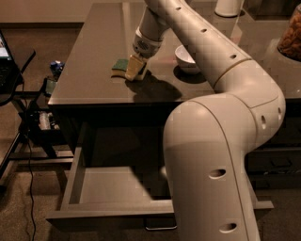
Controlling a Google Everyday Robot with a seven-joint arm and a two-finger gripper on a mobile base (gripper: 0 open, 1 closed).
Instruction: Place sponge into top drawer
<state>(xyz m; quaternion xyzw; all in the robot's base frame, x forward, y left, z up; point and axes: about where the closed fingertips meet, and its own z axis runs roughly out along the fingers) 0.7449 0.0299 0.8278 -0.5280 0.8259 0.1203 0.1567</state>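
**A:** What lies furthest left of the jaws?

**B:** Well to their left, off the tabletop (pixel 89 52), a black stand (pixel 19 89) sits on the floor. A cable (pixel 31 188) trails down beside it. Closer in, just past the tabletop's left edge, is a small blue-topped object (pixel 56 66), too small to name.

**A:** Where is the top drawer?

**B:** The top drawer (pixel 108 219) is below the jaws and nearer the viewer. It is pulled out from under the tabletop, with its light grey floor showing. A small metal loop handle (pixel 160 227) hangs on its flat front.

**A:** And the sponge?

**B:** The sponge (pixel 120 64) lies on the dark tabletop, green side up, directly left of the jaws. Its right end meets them.

**A:** Where is the gripper?

**B:** The gripper (pixel 134 70) is down at the tabletop, with its pale jaws angled toward the sponge's right end. I cannot tell whether the jaws are apart, together or clamped on the sponge.

**A:** What is to the right?

**B:** A white bowl (pixel 187 59) stands on the tabletop right of the jaws, near but apart from them. The white arm (pixel 221 70) climbs from the gripper, sweeps right and drops to a bulky joint in the foreground that covers the drawer's right part. Beyond the bowl, a white container (pixel 229 7) sits at the top edge.
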